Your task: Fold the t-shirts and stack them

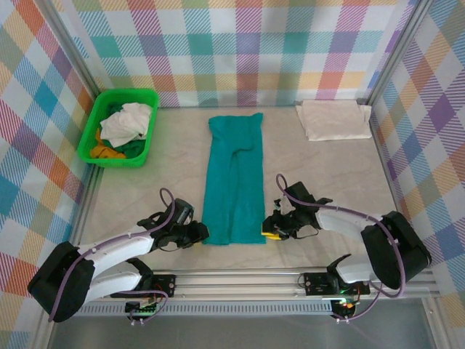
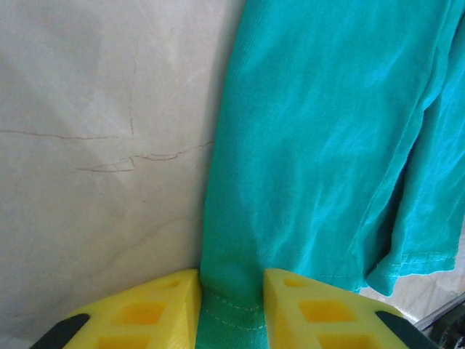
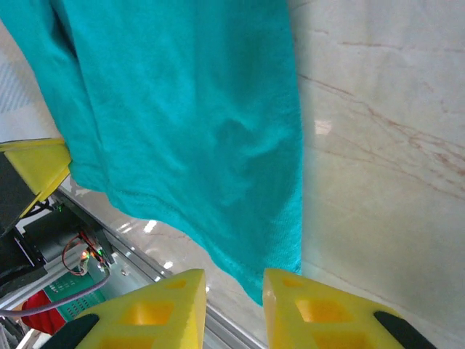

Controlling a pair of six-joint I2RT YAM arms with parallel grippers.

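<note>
The teal t-shirt (image 1: pixel 232 174) has its lower-left hem between the open fingers of your left gripper (image 2: pixel 231 298), ready for folding. Your right gripper (image 3: pixel 234 298) flanks the lower-right corner; it is not gripping yet.

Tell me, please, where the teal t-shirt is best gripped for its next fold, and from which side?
Probably at the near hem of the teal t-shirt, one corner per hand, coming in low from each outer side. It lies flat as a long narrow strip running front to back, with the hem at the near end. The left hand has hem cloth between its fingers.
</note>
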